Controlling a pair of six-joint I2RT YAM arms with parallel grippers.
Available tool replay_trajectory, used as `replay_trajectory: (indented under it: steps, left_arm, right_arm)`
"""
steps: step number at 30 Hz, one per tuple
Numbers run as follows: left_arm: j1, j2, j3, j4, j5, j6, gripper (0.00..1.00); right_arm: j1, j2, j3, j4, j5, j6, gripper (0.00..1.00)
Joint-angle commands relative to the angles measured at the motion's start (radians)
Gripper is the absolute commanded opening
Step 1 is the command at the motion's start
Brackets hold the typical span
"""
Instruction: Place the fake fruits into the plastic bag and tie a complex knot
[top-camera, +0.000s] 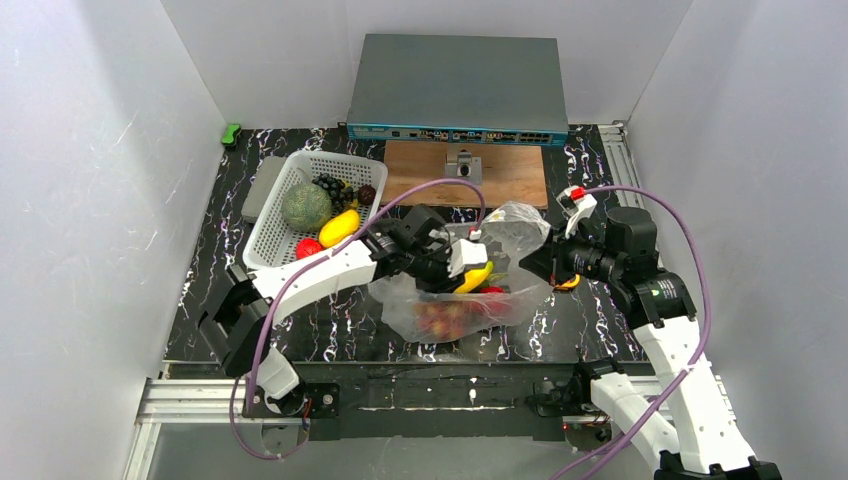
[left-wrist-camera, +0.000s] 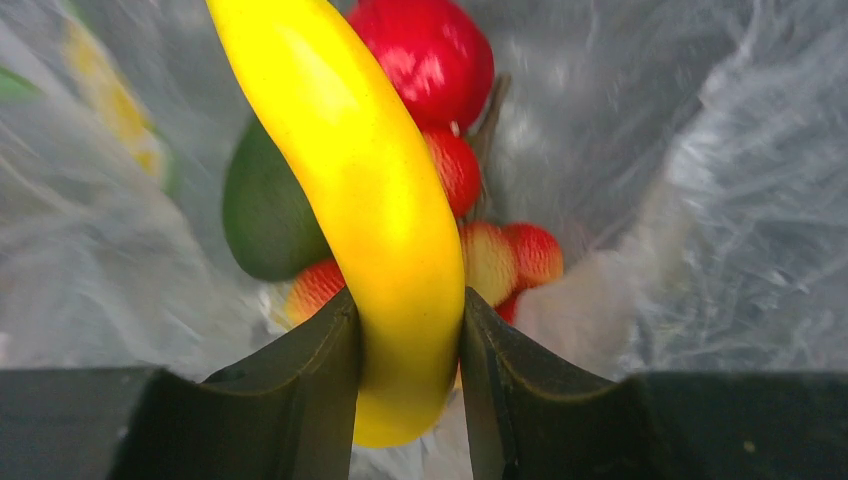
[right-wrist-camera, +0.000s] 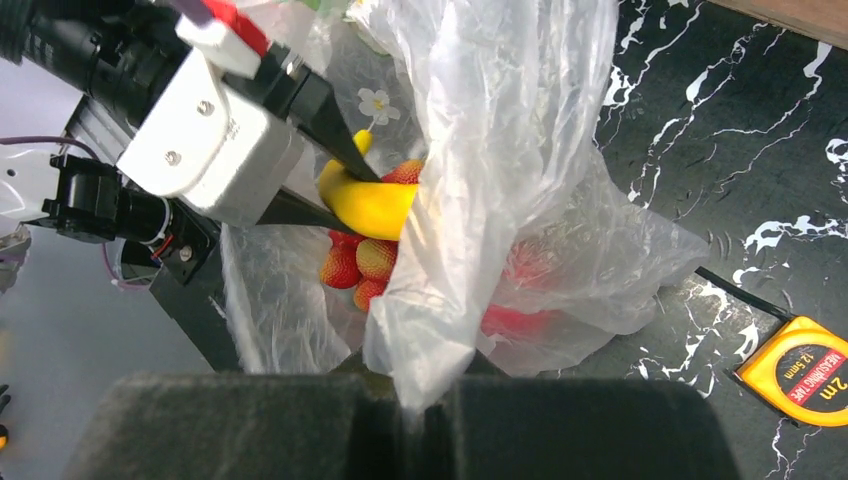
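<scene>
My left gripper (left-wrist-camera: 405, 305) is shut on a yellow banana (left-wrist-camera: 380, 220), held inside the mouth of the clear plastic bag (top-camera: 520, 225). Below the banana in the bag lie a red fruit (left-wrist-camera: 430, 50), a green piece (left-wrist-camera: 265, 210) and a red-orange cluster of balls (left-wrist-camera: 510, 255). In the right wrist view the banana (right-wrist-camera: 370, 205) sits over the cluster (right-wrist-camera: 360, 265). My right gripper (right-wrist-camera: 425, 400) is shut on a bunched edge of the bag (right-wrist-camera: 500, 150), holding it up at the right side (top-camera: 535, 262).
A white lattice basket (top-camera: 270, 235) at the left holds a green melon (top-camera: 306, 207), a yellow fruit (top-camera: 338, 228), dark grapes (top-camera: 330, 187) and a red piece (top-camera: 308, 247). A yellow tape measure (right-wrist-camera: 800, 370) lies right of the bag. A wooden board (top-camera: 520, 175) and grey box (top-camera: 455, 95) stand behind.
</scene>
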Motion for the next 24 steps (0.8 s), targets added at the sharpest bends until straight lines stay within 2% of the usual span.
replay_trajectory:
  steps: [1,2,5,7,8,13,14,17,20,22,24]
  left_arm:
    - [0.024,-0.15,-0.061,-0.128,-0.017,0.08,0.2]
    - [0.037,-0.171,-0.074,-0.156,-0.018,0.095,0.27]
    - [0.05,-0.211,-0.058,-0.219,-0.042,0.11,0.65]
    - [0.05,-0.233,-0.012,-0.225,-0.051,0.074,0.88]
    - [0.051,-0.242,0.018,-0.224,-0.047,0.056,0.95]
    - [0.071,-0.248,0.245,-0.329,0.031,-0.045,0.98]
    - [0.086,-0.246,0.289,-0.369,0.062,-0.056,0.98]
    - [0.148,-0.273,0.379,-0.51,0.131,-0.067,0.98]
    - [0.214,-0.322,0.401,-0.628,0.16,-0.059,0.98]
    - [0.249,-0.355,0.395,-0.691,0.148,-0.058,0.98]
    - [0.275,-0.388,0.368,-0.728,0.104,-0.07,0.98]
  right_arm:
    - [0.003,-0.022,0.011,0.017,0.009,-0.015,0.01]
    - [0.004,-0.025,0.009,0.016,0.01,-0.015,0.01]
    - [0.004,-0.028,-0.001,0.014,0.003,-0.011,0.01]
    - [0.004,-0.03,-0.009,0.014,0.004,-0.017,0.01]
    - [0.004,-0.033,-0.012,0.015,0.002,-0.019,0.01]
    - [0.004,-0.037,-0.011,0.007,-0.006,-0.032,0.01]
    - [0.004,-0.034,-0.001,-0.001,-0.005,-0.039,0.04]
    - [0.003,-0.022,0.053,-0.039,0.016,-0.068,0.25]
    - [0.001,0.008,0.131,-0.098,0.051,-0.093,0.41]
    - [-0.002,0.029,0.186,-0.126,0.064,-0.101,0.63]
    - [-0.004,0.046,0.226,-0.14,0.073,-0.107,0.78]
